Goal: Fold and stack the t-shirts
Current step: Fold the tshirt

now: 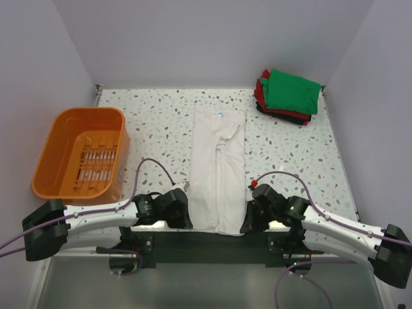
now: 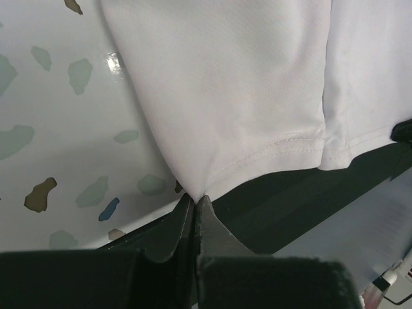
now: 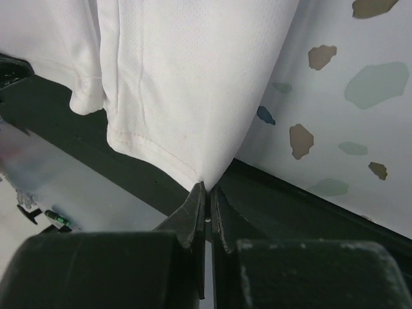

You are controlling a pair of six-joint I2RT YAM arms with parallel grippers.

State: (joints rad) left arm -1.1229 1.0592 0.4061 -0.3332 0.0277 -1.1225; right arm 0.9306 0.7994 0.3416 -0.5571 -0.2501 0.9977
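the off-white t-shirt (image 1: 217, 170) lies in the middle of the table (image 1: 154, 122) as a long narrow strip, its sides already turned in, the neck label at the far end and the hem at the near edge, just over the dark strip (image 2: 290, 199) there. i judge it lies this way so the near end can be carried over to the far end for the crosswise fold.

the left gripper (image 2: 194, 201) is clenched on the near left corner of the hem, its jaws pressed together with the stitched edge rising straight out of their tips. the right gripper (image 3: 207, 188) is clenched likewise on the near right corner. each pincer sits at the near end of the shirt, one on each side, and the cloth runs away from them toward the far wall. a pinch at both corners should keep the hem level and taut when it is lifted.

the stack of folded t-shirts (image 1: 288, 96), green on top with red and dark below, sits in the far right corner, well apart from both grippers. the orange basket (image 1: 80, 154) stands on the left
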